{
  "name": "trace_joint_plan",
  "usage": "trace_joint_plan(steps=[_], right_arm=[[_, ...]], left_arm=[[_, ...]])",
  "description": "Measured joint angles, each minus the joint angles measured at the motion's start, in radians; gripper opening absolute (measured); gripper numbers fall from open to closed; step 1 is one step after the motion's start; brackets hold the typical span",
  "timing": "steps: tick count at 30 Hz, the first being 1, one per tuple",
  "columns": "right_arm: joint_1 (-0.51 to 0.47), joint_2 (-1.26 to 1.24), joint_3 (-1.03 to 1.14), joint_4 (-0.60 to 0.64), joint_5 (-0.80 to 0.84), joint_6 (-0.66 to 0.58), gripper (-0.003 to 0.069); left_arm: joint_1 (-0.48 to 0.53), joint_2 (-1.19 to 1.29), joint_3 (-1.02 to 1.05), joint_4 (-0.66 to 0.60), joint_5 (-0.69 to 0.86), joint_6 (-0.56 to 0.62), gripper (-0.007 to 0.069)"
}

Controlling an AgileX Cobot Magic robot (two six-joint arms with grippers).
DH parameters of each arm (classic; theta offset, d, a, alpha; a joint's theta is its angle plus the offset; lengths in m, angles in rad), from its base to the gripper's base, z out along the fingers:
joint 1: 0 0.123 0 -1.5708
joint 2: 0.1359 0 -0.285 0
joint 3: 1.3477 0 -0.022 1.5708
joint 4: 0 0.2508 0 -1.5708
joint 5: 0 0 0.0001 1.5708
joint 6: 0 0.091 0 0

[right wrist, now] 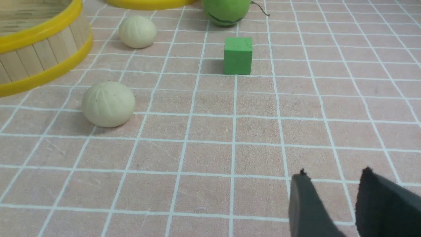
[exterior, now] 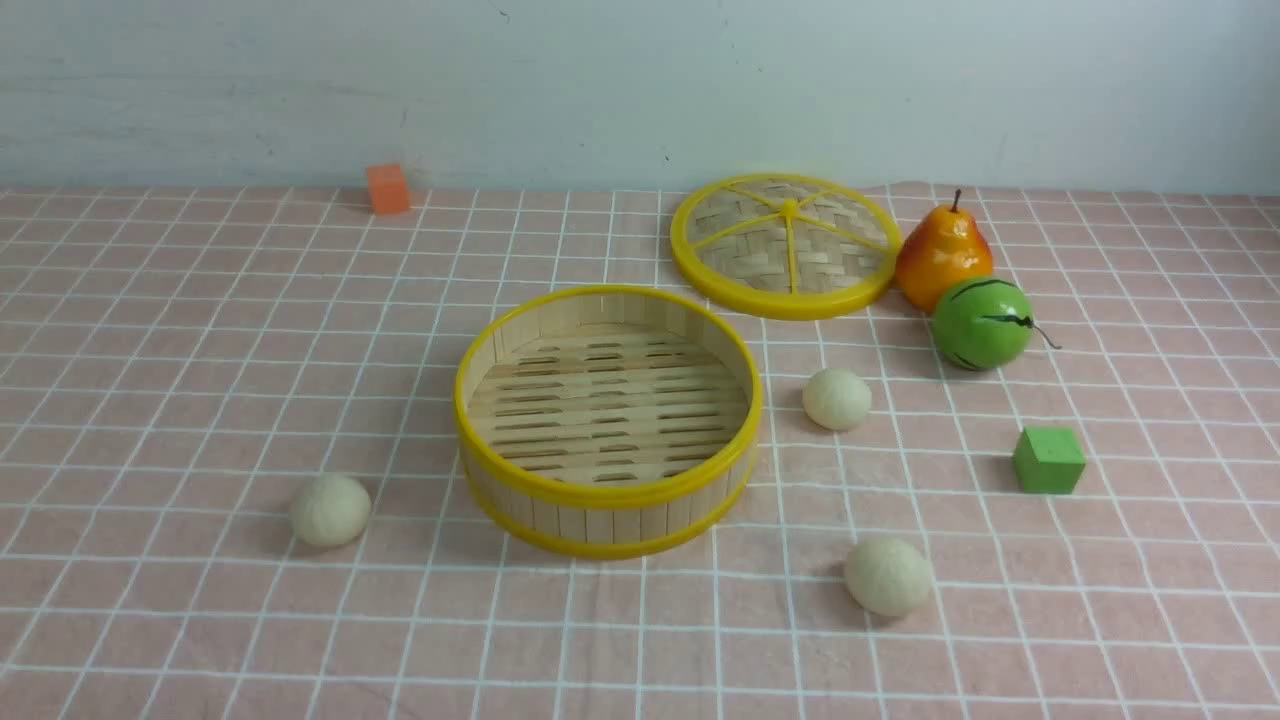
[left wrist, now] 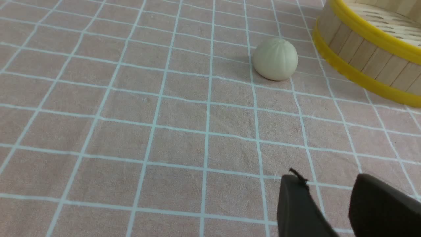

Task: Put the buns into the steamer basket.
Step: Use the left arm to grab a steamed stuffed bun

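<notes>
The steamer basket (exterior: 607, 490) stands empty mid-table, with yellow rims and a slatted floor. Three cream-white buns lie on the cloth around it: one at its left front (exterior: 330, 510), one at its right (exterior: 837, 398), one at its right front (exterior: 888, 577). Neither gripper shows in the front view. In the left wrist view my left gripper (left wrist: 329, 179) is open and empty, well short of the left bun (left wrist: 275, 59) beside the basket (left wrist: 361, 79). In the right wrist view my right gripper (right wrist: 334, 172) is open and empty, apart from the near bun (right wrist: 108, 104) and the far bun (right wrist: 137, 32).
A flat woven lid with yellow spokes (exterior: 785, 245) lies behind the basket. An orange pear (exterior: 942, 255) and a green striped melon (exterior: 981, 324) sit at the back right. A green cube (exterior: 1048, 460) lies right of the buns. An orange cube (exterior: 388, 188) sits by the wall.
</notes>
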Motion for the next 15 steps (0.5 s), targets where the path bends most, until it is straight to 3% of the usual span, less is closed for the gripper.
trace_joint_plan(steps=[15], right_arm=[[0.000,0.000,0.000,0.000,0.000,0.000,0.0239]], left_arm=[[0.000,0.000,0.000,0.016,0.000,0.003,0.0238]])
